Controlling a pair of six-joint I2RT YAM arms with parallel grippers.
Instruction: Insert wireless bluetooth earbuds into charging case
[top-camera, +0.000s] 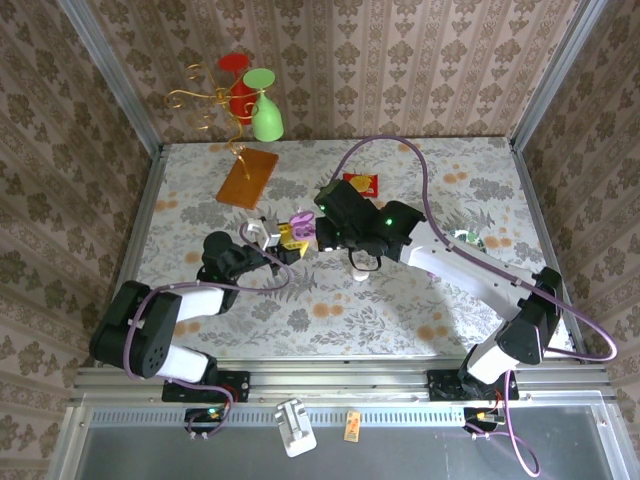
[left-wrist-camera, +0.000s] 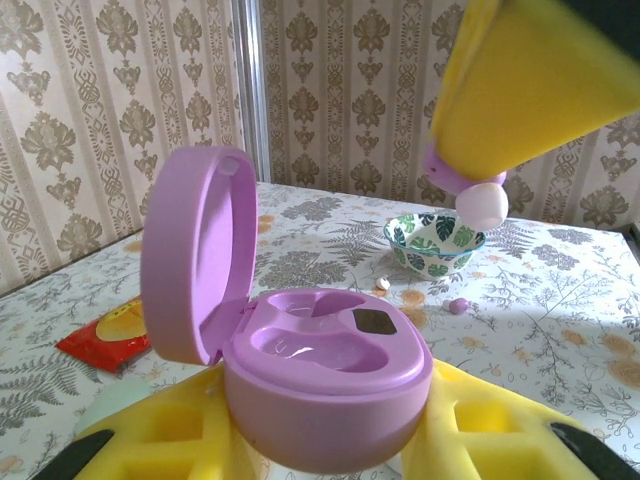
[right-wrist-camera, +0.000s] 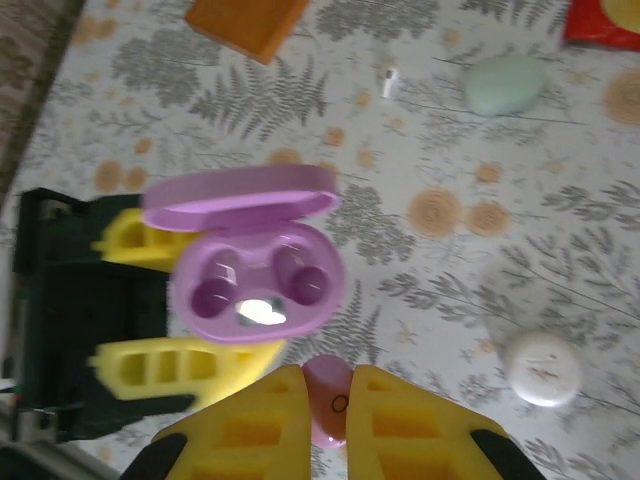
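Observation:
My left gripper (left-wrist-camera: 330, 445) is shut on the base of a purple charging case (left-wrist-camera: 330, 370), with a yellow finger (right-wrist-camera: 170, 365) pressed on each side. The case's lid (left-wrist-camera: 195, 255) stands open and both wells look empty. My right gripper (right-wrist-camera: 328, 415) is shut on a small pinkish-purple earbud (right-wrist-camera: 328, 398), held just beside the open case (right-wrist-camera: 258, 280). In the left wrist view that earbud (left-wrist-camera: 482, 205) hangs above and beyond the case, under a yellow finger (left-wrist-camera: 530, 80). Seen from the top, both grippers meet at the case (top-camera: 298, 222) mid-table. Another tiny purple bud (left-wrist-camera: 459, 305) and a whitish one (left-wrist-camera: 382, 285) lie on the table.
A mint case (right-wrist-camera: 505, 85) and a white case (right-wrist-camera: 541, 368) rest on the floral cloth. A patterned bowl (left-wrist-camera: 433, 243) sits to the right, a red packet (top-camera: 361, 184) and an orange board (top-camera: 247, 177) farther back. A wire stand with cups (top-camera: 245, 100) stands at the back left.

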